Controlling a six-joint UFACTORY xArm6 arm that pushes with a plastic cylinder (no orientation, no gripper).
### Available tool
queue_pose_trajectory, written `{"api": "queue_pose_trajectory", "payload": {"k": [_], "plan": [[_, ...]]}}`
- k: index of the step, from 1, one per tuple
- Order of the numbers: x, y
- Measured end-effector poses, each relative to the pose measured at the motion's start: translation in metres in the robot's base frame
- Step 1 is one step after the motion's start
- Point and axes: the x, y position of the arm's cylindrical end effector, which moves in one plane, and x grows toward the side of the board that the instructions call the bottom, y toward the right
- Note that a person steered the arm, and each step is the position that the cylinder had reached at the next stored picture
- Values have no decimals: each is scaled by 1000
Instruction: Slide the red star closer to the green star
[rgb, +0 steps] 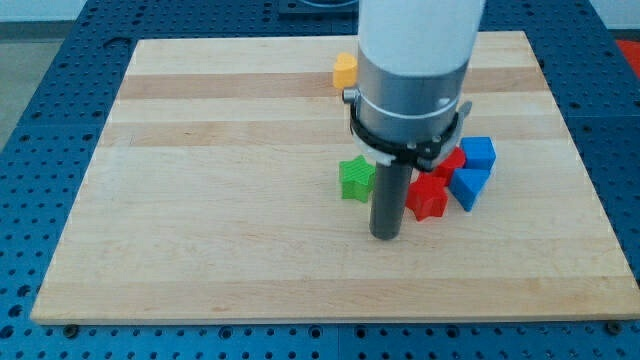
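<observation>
The red star (429, 196) lies right of the board's middle. The green star (356, 178) lies a little to its left, with a small gap between them. My tip (386, 236) rests on the board just below that gap, nearer the view's bottom, close to the red star's left edge. The rod rises in front of the gap and hides part of it. I cannot tell whether the rod touches either star.
A second red block (451, 164) sits behind the red star, partly hidden by the arm. Two blue blocks (478, 152) (468, 186) crowd the red star's right side. A yellow block (345, 70) lies near the board's top edge. The wooden board (200, 200) sits on a blue perforated table.
</observation>
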Motion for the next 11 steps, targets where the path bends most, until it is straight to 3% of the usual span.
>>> {"api": "queue_pose_trajectory", "payload": {"k": [3,5,6,7,9,10,11], "plan": [[-81,20],[-129,80],[-129,125],[-95,119],[-38,85],[-34,84],[-30,17]]}}
